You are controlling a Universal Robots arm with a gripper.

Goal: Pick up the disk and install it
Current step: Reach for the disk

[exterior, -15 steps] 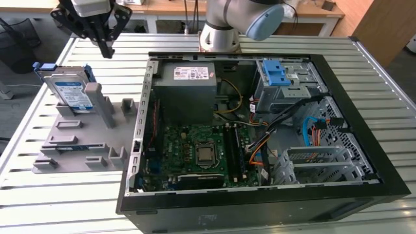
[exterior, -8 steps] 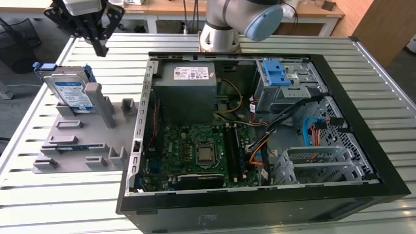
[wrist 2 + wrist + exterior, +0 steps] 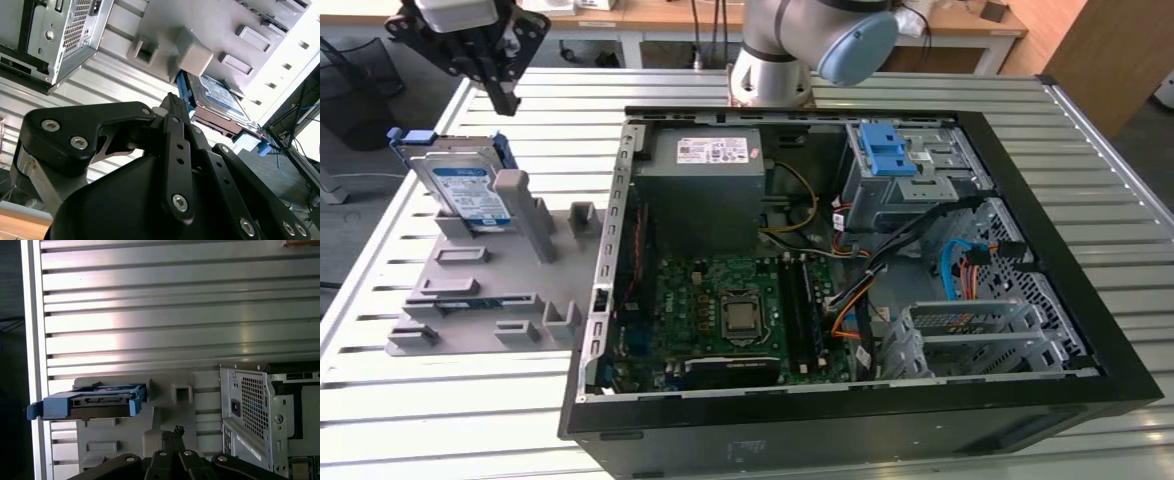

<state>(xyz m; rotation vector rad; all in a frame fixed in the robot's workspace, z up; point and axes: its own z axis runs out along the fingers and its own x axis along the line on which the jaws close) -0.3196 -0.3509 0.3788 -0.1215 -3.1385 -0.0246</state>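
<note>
An open black computer case [image 3: 854,432] lies on a slatted metal table [image 3: 454,430]. Inside are a grey power supply [image 3: 707,195] and a green motherboard [image 3: 707,300]. A grey plastic fixture [image 3: 494,285] lies just beside the case.

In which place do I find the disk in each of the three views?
Exterior view: disk rests on the grey rack, at the exterior view's left of the case.
Second wrist view: disk in the rack.
First wrist view: disk edge-on, on the rack.
Shared landmark: the rack.
</note>
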